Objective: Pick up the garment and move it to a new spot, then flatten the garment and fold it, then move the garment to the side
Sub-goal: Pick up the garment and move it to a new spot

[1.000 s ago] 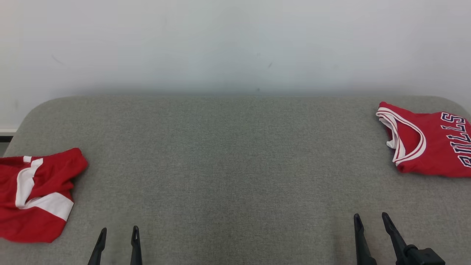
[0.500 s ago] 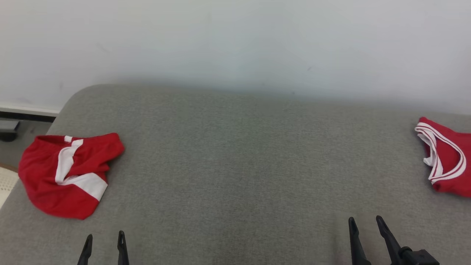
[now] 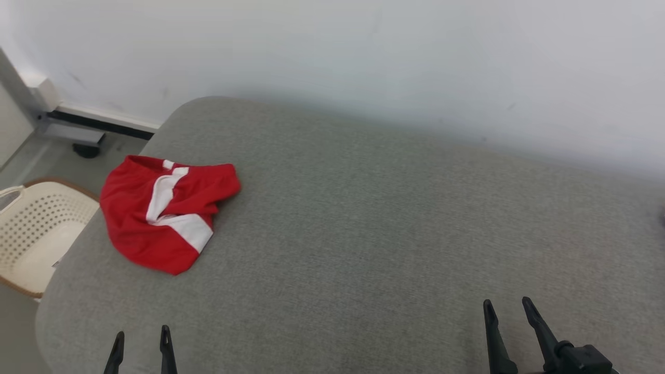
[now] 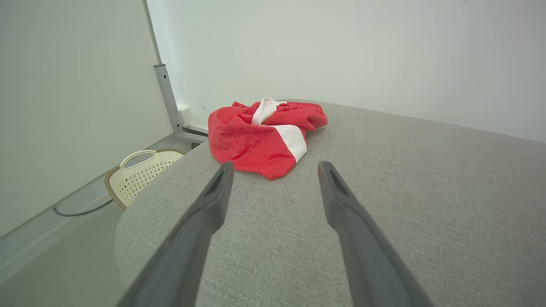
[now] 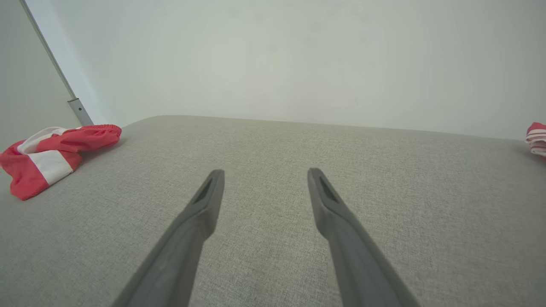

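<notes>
A big grey soft table (image 3: 363, 234) stands against a white wall (image 3: 332, 47). On the floor by its left end sits a cream basket (image 3: 36, 234) with lots of little holes and a brown rim (I see just part of its inside, so I cannot tell what is in it). The garment (image 3: 161, 213), red with white stripes, lies in a crumpled heap on the table near that left end, toward the wall. At the far right end, a bit of another red and white cloth (image 5: 536, 138) pokes in.

The left gripper (image 3: 142, 332) has its 2 dark fingers spread wide. It holds nothing and points at the garment, well apart from it. The right gripper (image 3: 506, 302) is spread wide too, with nothing in it, over bare grey table. Both hang low by the near edge, fingers pointing toward the wall.
</notes>
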